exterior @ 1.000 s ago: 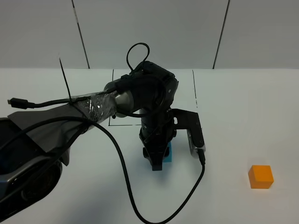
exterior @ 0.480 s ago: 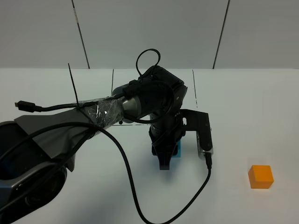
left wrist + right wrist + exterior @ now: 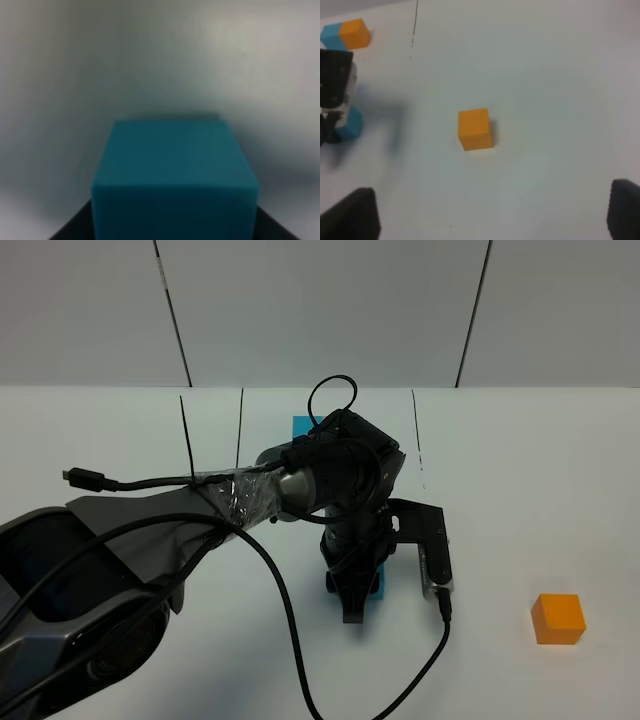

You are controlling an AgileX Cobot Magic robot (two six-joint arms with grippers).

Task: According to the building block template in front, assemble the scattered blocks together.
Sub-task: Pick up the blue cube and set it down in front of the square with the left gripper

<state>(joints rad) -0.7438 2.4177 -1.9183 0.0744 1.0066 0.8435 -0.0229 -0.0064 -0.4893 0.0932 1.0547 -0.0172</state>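
My left gripper (image 3: 354, 606) reaches across the middle of the table, shut on the cyan-blue cube (image 3: 377, 582) of the scattered blocks. That blue cube (image 3: 175, 175) fills the left wrist view, and dark fingers (image 3: 75, 227) flank its base. The orange cube (image 3: 557, 618) lies alone at the right, apart from the blue one. In the right wrist view my right gripper (image 3: 492, 195) hangs open above the orange cube (image 3: 475, 129), nothing between its fingers. The building block template (image 3: 345, 34) sits at the far side; only its blue end (image 3: 302, 426) shows past the left arm in the exterior view.
A black cable (image 3: 290, 640) loops from the left arm down over the table. Thin black lines (image 3: 415, 430) mark a square on the white table around the template. The left arm's body covers the left side of the table.
The left gripper has carried the blue cube to the right and a little nearer the front edge. The template's blue end has come into sight behind the arm. The orange cube has not moved.
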